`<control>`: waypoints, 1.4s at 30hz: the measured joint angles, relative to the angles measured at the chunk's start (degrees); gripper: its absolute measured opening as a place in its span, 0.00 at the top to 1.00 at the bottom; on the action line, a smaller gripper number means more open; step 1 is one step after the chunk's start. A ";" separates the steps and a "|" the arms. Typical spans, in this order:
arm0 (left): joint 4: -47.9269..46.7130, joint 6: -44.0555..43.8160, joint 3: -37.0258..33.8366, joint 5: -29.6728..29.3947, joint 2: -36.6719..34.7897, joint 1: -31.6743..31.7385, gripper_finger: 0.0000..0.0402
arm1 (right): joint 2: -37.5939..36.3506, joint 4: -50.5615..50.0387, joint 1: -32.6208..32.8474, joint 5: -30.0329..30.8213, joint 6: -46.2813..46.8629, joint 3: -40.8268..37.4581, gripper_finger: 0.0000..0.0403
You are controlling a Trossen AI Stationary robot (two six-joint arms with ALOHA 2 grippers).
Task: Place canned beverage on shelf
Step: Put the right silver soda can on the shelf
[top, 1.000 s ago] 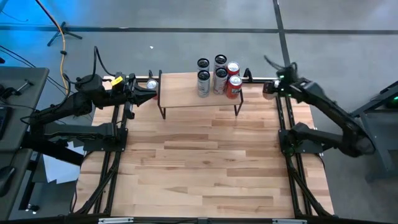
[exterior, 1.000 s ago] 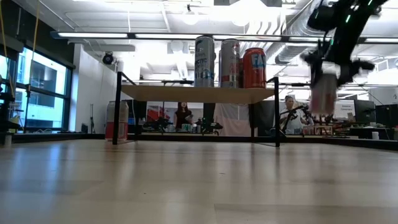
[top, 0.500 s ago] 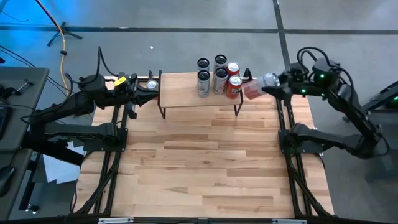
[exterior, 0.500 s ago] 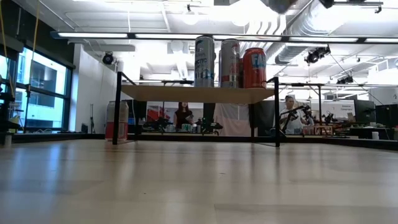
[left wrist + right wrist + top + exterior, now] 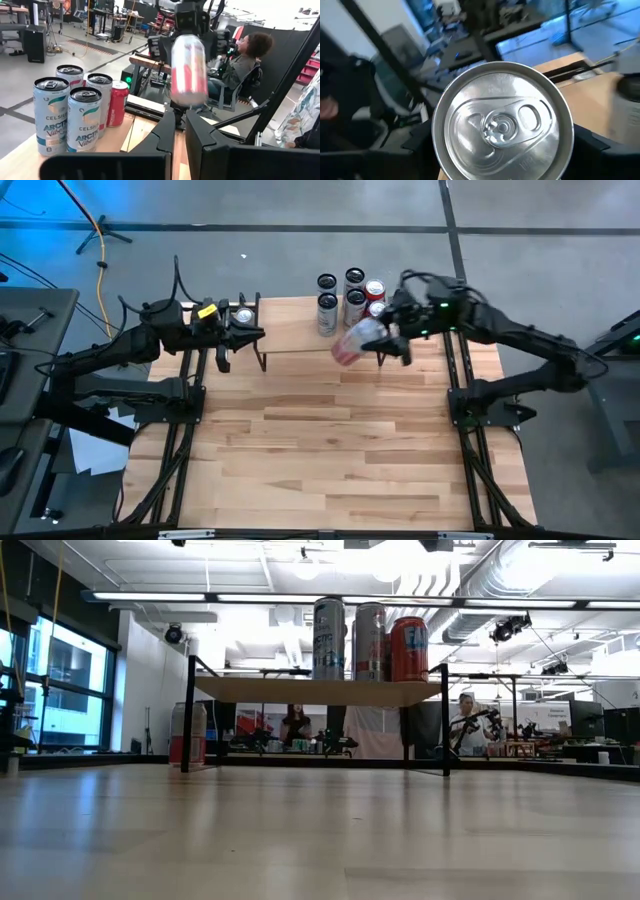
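The right arm reaches in from the table's right edge, its right gripper (image 5: 372, 340) clamped around a pink can (image 5: 352, 343) held tilted above the shelf (image 5: 290, 330) near its front edge. Six cans (image 5: 350, 300) crowd the shelf's back right corner (close behind the held one). The left gripper (image 5: 255, 333), fingers closed, waits off the shelf's left end.

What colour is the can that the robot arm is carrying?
The can is pale silver-white with pink-red markings, seen best in the left wrist view.

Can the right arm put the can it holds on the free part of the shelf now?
Probably yes. The right gripper holds the pink can over the shelf; the standing cans crowd only its right end, leaving bare plank.
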 joint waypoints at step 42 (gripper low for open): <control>15.16 -1.14 -0.02 12.02 19.73 -5.41 0.17 | 24.28 -11.16 10.15 5.25 -9.89 20.83 0.31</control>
